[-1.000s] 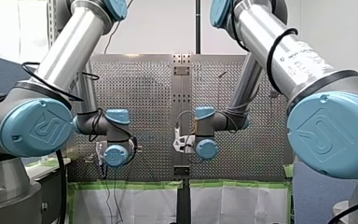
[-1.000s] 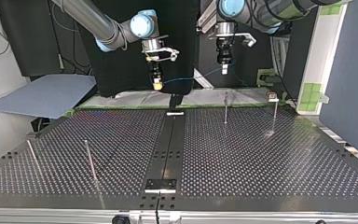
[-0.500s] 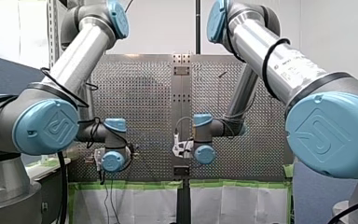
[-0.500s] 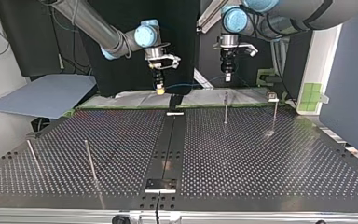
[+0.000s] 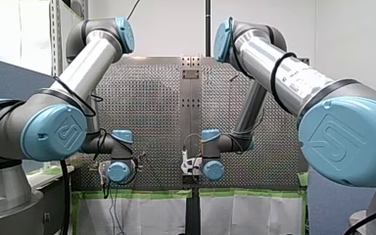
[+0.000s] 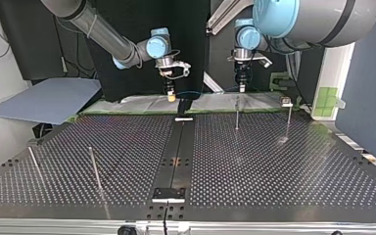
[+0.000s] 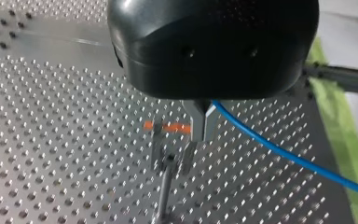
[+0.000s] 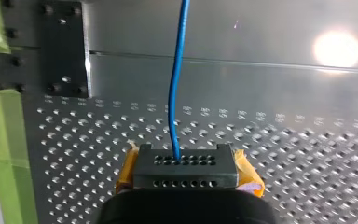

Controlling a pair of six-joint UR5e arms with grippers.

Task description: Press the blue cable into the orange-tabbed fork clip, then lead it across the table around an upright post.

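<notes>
The cable [image 6: 196, 91] was strung between the two grippers, above the far edge of the table [image 6: 274, 166] as seen in the top view. The right gripper [image 6: 171, 96], at that view's left, was clamped on it. In the right wrist view the cable was seen coming out from between the closed yellow-orange pads [image 8: 127, 170] and running ahead over the table.

The left gripper [image 7: 201, 133] was likewise closed narrow on the cable. In the left wrist view its metal fingers [image 7: 195, 119] were pinched together with the cable gripped between them, and from there the cable was led off sideways over the table toward a strip of green tape [image 7: 335, 102] at the edge.

The clip [image 7: 170, 156] was seen standing on the table just below those fingers, with its orange tab [image 7: 175, 127] beside them. The cable was held above the fork and not laid in it. Whether the fingers were touching the clip could not be told.

An upright post [image 6: 94, 168] was seen at the top view's left, well apart from both grippers and from the cable.
</notes>
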